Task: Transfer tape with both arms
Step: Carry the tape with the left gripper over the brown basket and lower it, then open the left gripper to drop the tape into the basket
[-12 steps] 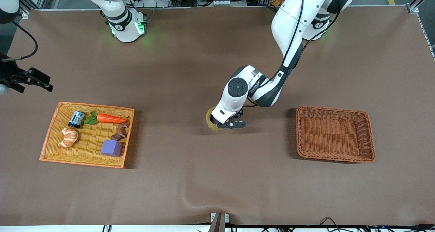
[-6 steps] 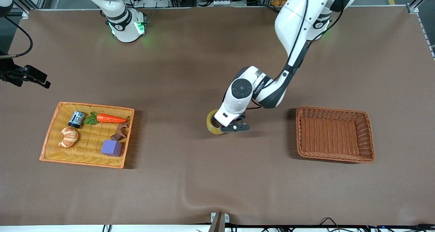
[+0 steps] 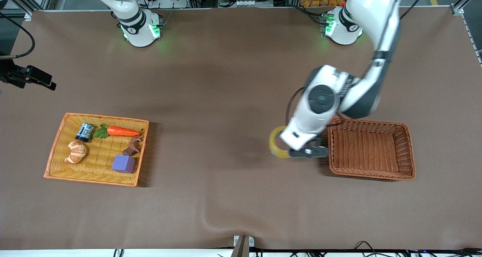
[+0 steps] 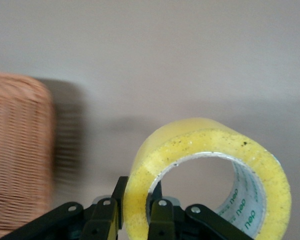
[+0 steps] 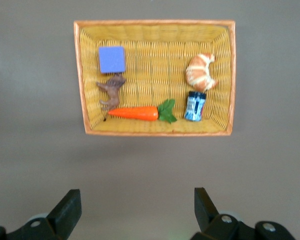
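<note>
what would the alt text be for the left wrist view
The left gripper is shut on the wall of a yellow tape roll, held flat in the air above the brown table. The rim of a brown wicker basket shows at one edge.

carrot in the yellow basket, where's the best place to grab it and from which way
Probably the middle of the orange carrot: it lies flat in the yellow wicker basket, so come from above, fingers across its narrow width. Its green leaves look too soft to hold; the brown figurine crowds the tapered end.
</note>
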Available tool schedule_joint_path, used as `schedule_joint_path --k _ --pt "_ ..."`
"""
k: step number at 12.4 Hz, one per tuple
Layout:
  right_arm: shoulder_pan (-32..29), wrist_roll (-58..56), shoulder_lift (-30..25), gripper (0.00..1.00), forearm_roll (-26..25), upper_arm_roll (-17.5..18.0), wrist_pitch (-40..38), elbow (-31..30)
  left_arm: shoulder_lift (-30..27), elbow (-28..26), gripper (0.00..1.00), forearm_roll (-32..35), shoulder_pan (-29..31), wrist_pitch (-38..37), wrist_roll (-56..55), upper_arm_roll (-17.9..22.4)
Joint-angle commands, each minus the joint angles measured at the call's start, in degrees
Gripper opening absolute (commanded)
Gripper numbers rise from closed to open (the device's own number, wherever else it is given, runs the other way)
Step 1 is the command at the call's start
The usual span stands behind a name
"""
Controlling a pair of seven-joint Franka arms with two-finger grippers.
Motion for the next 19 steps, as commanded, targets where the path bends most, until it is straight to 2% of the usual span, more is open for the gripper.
schedule_joint_path --k 1,4,6,7,9,10,11,14,19 --pt "0.6 1.1 1.8 1.00 -0.3 0.5 -1.6 2.4 -4.7 -5.3 0.00 1.2 9.1 -0.6 13.5 -0.8" --pt "0.9 1.1 1.6 1.00 -0.3 0.5 0.3 2.5 -5.1 -8.5 0.00 1.2 19.5 1.2 29.7 -1.1" --pt "0.9 1.1 1.5 1.00 0.0 0.5 2.0 2.9 -3.1 -11.7 0.00 1.2 24.4 7.6 35.3 -1.1" --pt "0.9 1.1 1.5 1.00 0.0 0.5 2.6 2.9 -1.7 -13.5 0.00 1.2 26.5 11.8 38.2 -1.1" --pt "0.9 1.1 1.5 1.00 -0.1 0.5 3.9 3.5 0.3 -13.7 0.00 1.1 27.4 13.4 39.8 -1.1" --pt "0.8 1.1 1.3 1.00 -0.1 0.5 3.6 3.5 0.5 -13.4 0.69 1.2 27.5 13.4 39.9 -1.0" --pt "0.8 1.1 1.4 1.00 -0.1 0.4 3.8 3.5 0.4 -13.3 1.00 1.1 27.4 13.4 39.9 -1.0" --pt "0.6 1.1 1.3 1.00 0.0 0.3 3.8 3.5 -2.0 -11.8 1.00 1.2 28.3 12.3 40.0 -0.6" --pt "0.8 1.1 1.5 1.00 0.0 0.4 4.0 3.5 -12.6 -5.8 1.00 1.1 27.7 -0.7 39.4 -2.0"
